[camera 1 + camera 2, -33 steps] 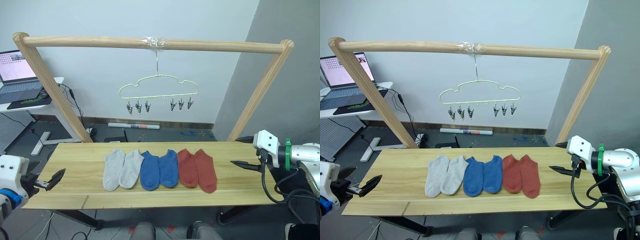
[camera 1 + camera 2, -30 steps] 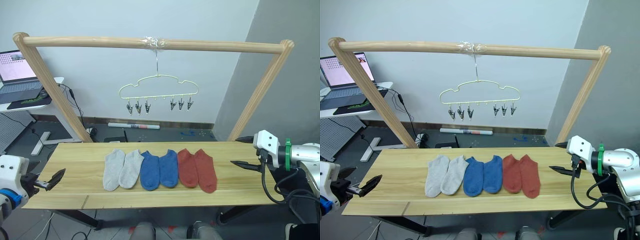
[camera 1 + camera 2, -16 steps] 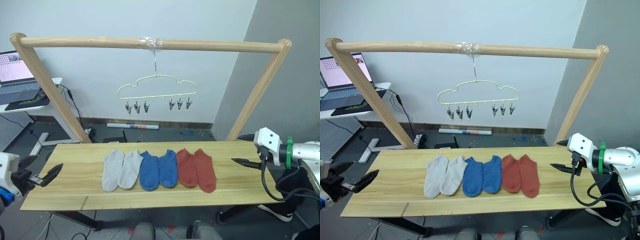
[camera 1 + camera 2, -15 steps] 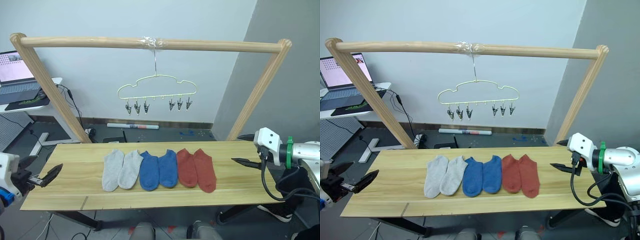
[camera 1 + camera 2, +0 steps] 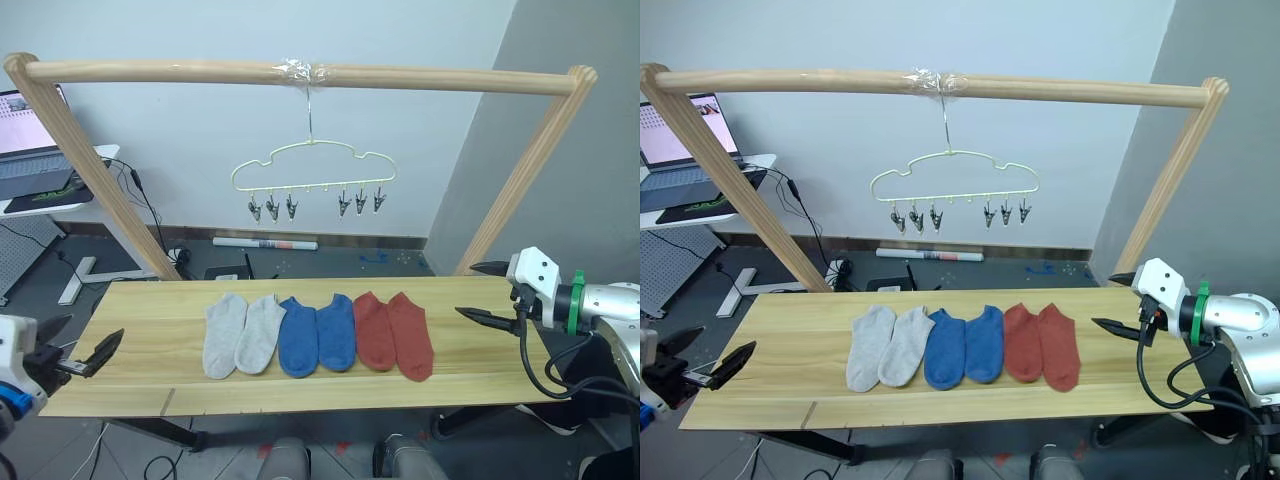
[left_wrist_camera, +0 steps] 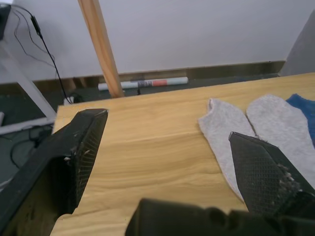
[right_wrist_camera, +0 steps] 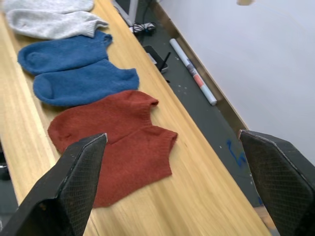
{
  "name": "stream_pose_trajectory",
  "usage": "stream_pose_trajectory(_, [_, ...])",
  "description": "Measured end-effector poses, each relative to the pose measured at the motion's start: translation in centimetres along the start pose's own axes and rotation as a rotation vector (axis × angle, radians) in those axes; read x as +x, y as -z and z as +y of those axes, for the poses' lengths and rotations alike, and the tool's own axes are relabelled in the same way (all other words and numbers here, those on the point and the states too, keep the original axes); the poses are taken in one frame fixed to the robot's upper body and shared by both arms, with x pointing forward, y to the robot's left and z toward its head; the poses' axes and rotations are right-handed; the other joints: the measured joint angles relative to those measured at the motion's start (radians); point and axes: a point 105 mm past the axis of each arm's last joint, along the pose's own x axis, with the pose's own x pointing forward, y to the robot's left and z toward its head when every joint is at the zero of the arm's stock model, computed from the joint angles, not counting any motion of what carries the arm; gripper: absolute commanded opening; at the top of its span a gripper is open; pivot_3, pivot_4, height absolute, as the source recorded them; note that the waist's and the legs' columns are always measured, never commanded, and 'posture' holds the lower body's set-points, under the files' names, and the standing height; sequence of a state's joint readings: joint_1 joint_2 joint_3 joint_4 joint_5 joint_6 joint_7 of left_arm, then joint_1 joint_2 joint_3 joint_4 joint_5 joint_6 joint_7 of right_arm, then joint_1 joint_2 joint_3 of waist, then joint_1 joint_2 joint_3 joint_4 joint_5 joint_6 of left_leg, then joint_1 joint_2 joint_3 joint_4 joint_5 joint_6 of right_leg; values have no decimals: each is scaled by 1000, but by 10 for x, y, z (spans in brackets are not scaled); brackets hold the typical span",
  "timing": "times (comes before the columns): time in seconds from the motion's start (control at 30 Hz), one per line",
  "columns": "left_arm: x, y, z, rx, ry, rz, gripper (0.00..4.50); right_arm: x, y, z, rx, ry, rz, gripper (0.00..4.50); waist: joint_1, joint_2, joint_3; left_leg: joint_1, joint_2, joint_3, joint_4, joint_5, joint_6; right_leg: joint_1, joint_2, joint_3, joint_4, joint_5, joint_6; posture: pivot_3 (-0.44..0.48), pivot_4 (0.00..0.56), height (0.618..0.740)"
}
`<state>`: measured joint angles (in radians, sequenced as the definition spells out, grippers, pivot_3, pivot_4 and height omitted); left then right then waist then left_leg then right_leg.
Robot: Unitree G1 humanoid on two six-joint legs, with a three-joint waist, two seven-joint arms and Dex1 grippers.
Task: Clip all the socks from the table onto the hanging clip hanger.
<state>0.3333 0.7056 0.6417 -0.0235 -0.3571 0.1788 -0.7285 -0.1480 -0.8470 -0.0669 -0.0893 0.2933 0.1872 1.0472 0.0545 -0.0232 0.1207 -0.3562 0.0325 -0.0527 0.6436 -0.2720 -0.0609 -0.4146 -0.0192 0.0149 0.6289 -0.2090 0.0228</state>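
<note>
Wooden table [image 5: 130, 300], six socks [image 5: 318, 335] laid flat, nothing clipped yet.
Both grippers, left gripper [image 5: 80, 348] and right gripper [image 5: 482, 292], wide open, empty; socks look soft, floppy, so I'd pinch a cuff.

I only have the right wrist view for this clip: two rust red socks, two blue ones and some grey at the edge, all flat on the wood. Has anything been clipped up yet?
Observer: No. The clip hanger hangs from the wooden pole with all six clips bare.
Operator: How many socks are there in total?
Observer: Six, in one row on the table: two grey socks, two blue socks, two rust red socks.
Operator: Where is the other arm?
Observer: The left gripper hovers at the table's left end, jaws open, apart from the socks. The right gripper is also open.
</note>
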Motion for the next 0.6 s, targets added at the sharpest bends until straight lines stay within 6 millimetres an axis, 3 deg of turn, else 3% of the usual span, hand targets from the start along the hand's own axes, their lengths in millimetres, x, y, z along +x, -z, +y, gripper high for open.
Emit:
stream_pose_trajectory(0.2, [18,-19,-19,-13,-1,-100,4481,10,-21,9,11,-1,-84,4500,-5,0,26,-7,0,0,1,0,0,-5,1,1,1,0,0,81,180,740])
stream_pose_trajectory(0.37, [47,-40,-54,-43,52,-207,4481,35,-58,17,-1,-39,-194,4500,-18,-1,59,-7,0,-1,2,1,1,-5,1,2,3,0,0,53,215,740])
stream_pose_trajectory(0.6, [81,-83,-80,-68,77,-349,4481,59,-106,17,97,-38,-341,4500,-35,-2,99,-9,0,-2,2,1,1,-7,2,2,3,0,0,8,267,740])
